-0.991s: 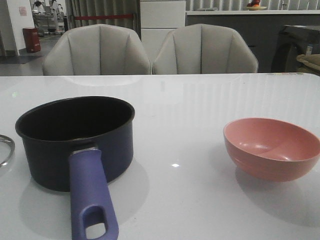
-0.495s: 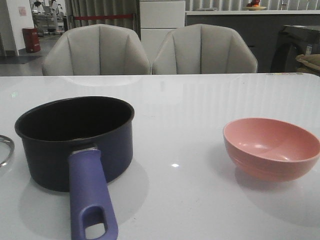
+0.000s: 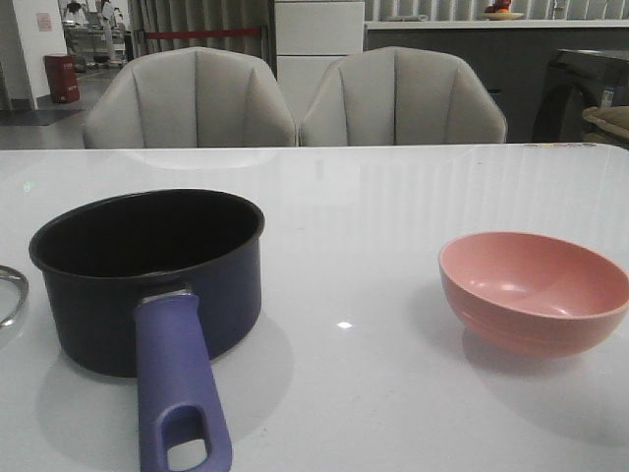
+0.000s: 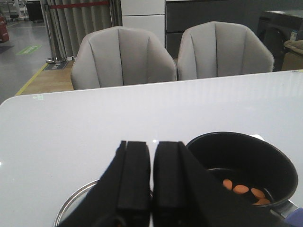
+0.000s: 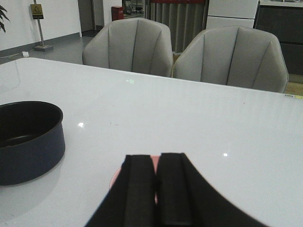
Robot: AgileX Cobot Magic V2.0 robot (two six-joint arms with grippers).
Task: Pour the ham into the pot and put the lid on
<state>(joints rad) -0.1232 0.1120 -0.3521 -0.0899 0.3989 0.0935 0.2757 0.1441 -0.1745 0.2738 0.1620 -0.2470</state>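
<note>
The ham is in the pot now: I can see a few orange bits lying on its black bottom from my left wrist. The pink bowl sits empty, well away from the pot on my right side. So I think the pouring is done and only the lid is left. The lid lies flat on the white table, just beside the pot on my left, and I see only its shiny rim.

My left gripper is pressed together with nothing in it, high up and short of the lid. My right gripper is pressed together too, holding nothing, short of the bowl.

What could go wrong? My left fingers are squeezed tight, so if I go down like this I may just bump the lid and push it. I cannot see the knob, as my fingers hide it, so I may miss it. The lid is glass and may slip. It may also knock the pot, or land crooked on the rim
</note>
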